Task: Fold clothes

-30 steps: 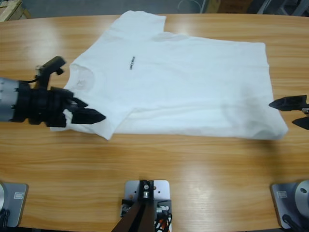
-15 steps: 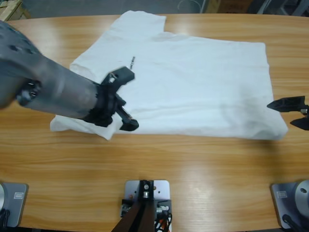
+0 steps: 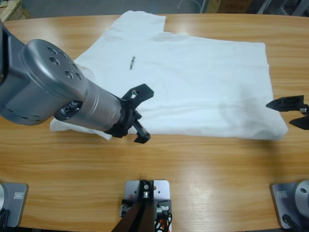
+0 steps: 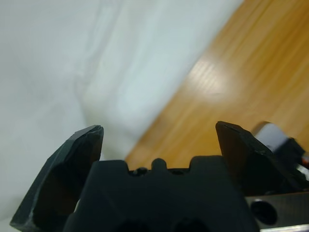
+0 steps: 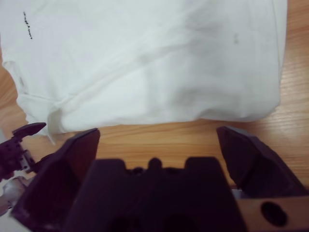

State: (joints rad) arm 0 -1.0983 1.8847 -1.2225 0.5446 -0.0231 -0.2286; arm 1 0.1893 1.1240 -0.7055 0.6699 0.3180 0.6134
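A plain white short-sleeved cotton T-shirt (image 3: 188, 82) with a round neck and a tiny dark text print (image 3: 132, 62) on the chest is spread flat across the far half of the long wooden table (image 3: 203, 179), its collar towards the left and its hem towards the right. 1 sleeve is seen at the far edge and the other at the near left, partly hidden under a large silver arm. The left end effector (image 3: 141, 114) is held over the shirt's near edge, its 2 black jaws spread apart and nothing gripped; white cloth and bare wood are seen past it in the left wrist view. The right end effector (image 3: 294, 112) is positioned just beside the shirt's near right corner, jaws likewise parted and empty, with the hem lying ahead of it.
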